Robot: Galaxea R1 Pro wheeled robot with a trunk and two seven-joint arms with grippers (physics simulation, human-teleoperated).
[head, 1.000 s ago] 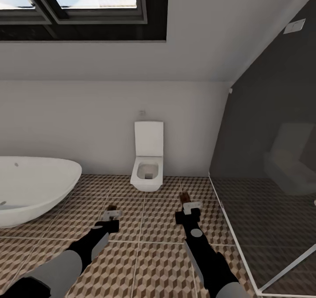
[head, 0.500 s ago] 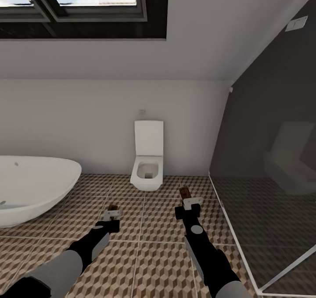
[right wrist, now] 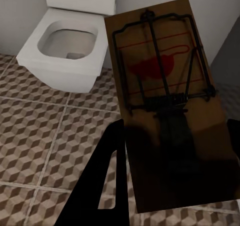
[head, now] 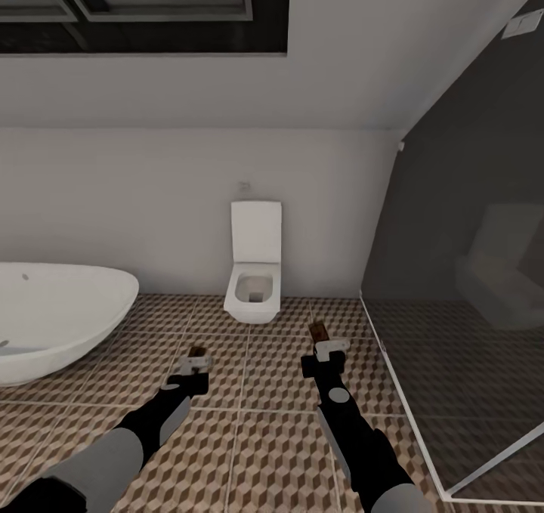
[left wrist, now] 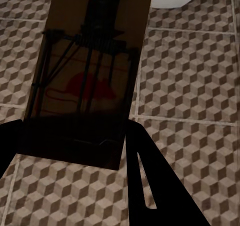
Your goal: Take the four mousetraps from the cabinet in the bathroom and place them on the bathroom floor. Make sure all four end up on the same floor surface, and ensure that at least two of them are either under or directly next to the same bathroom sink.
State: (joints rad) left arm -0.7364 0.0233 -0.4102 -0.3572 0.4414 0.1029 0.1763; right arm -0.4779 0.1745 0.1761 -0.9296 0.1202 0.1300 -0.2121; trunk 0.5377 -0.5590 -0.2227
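We are extending both arms forward and low over the bathroom floor (head: 257, 452), facing the toilet (head: 255, 271). The left gripper (head: 195, 363) fingers are clamping one mousetrap (left wrist: 85, 76); the right gripper (head: 323, 344) fingers are pinching another mousetrap (right wrist: 165, 101), held flat.

The head view looks forward and down over tiled bathroom floor (head: 257, 452) toward the toilet (head: 254, 271); both wrist views sit close above that floor (the right one sharing the toilet (right wrist: 67, 46)).
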